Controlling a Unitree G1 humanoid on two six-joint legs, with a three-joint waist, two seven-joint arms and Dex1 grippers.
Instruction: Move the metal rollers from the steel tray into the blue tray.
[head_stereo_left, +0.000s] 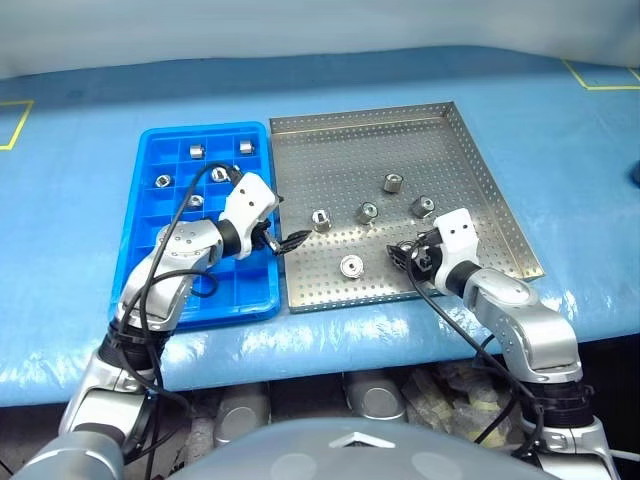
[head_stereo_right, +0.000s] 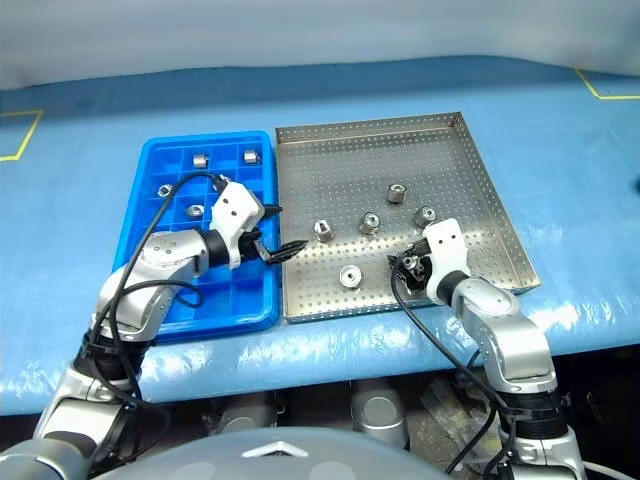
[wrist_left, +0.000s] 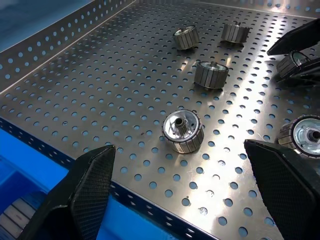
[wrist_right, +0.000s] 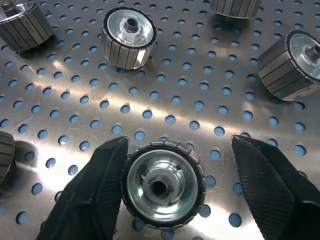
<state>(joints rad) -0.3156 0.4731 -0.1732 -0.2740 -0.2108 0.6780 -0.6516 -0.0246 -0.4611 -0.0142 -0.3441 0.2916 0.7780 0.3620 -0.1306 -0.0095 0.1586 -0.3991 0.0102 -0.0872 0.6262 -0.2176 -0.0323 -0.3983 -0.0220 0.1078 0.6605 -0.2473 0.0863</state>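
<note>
You had six rollers in the steel tray (head_stereo_left: 400, 110) at this moment. Five of them lay free on its dotted floor: one toward the far side (head_stereo_left: 393, 182), one just right of it and nearer (head_stereo_left: 422, 206), two in the middle (head_stereo_left: 367, 212) (head_stereo_left: 321, 219), and one near the front rim (head_stereo_left: 350, 265). The sixth roller (wrist_right: 161, 186) sat on its flat end between the fingers of your right gripper (wrist_right: 178, 142). This claw was spread around it: one finger (wrist_right: 95, 190) touched the side of the roller, the other finger (wrist_right: 270, 185) stood apart from it, so it was not pinched.

The blue tray (head_stereo_left: 150, 140) lay just beside the steel tray, on its left. At least four rollers were in it, each in its own square compartment: two in the far row (head_stereo_left: 197, 152) (head_stereo_left: 246, 147), one by the left wall (head_stereo_left: 163, 181), and one more toward the middle (head_stereo_left: 195, 201).

Your left gripper (head_stereo_left: 288, 222) hung over the edge where the two trays meet. Its claw was spread wide and held nothing, and it pointed at a middle roller (wrist_left: 183, 131).
</note>
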